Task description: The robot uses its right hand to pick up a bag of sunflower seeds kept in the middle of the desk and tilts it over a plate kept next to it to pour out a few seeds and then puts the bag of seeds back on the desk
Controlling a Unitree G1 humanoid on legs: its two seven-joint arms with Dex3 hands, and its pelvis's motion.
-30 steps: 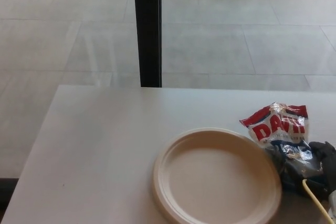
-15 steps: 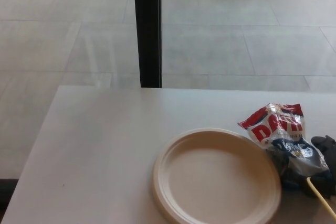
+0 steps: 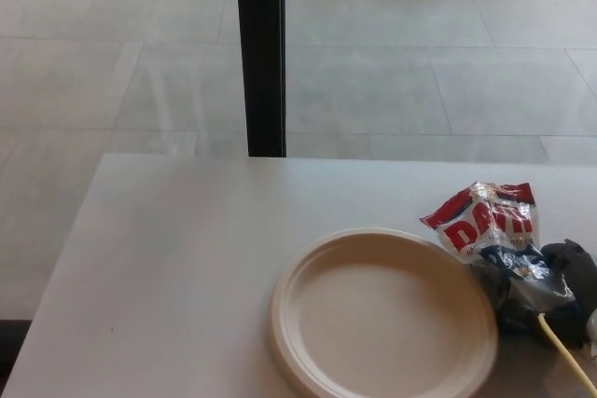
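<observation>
The right hand [image 3: 550, 291] comes in at the desk's [image 3: 187, 258] 4 o'clock corner, its black fingers [image 3: 571, 266] clasped around the lower half of the sunflower seed bag [image 3: 485, 226]. The bag stands upright just at the 2 o'clock edge of the empty paper plate [image 3: 382, 319]. A yellow cable [image 3: 564, 351] trails by the wrist

Counts — 1 plate [image 3: 382, 314], lower centre of frame; 1 seed bag [image 3: 490, 230], lower right; 1 robot hand [image 3: 560, 291], far lower right w/ 1 yellow cable [image 3: 564, 351]; 1 desk [image 3: 187, 267]; 1 black post [image 3: 260, 51], top centre.
</observation>
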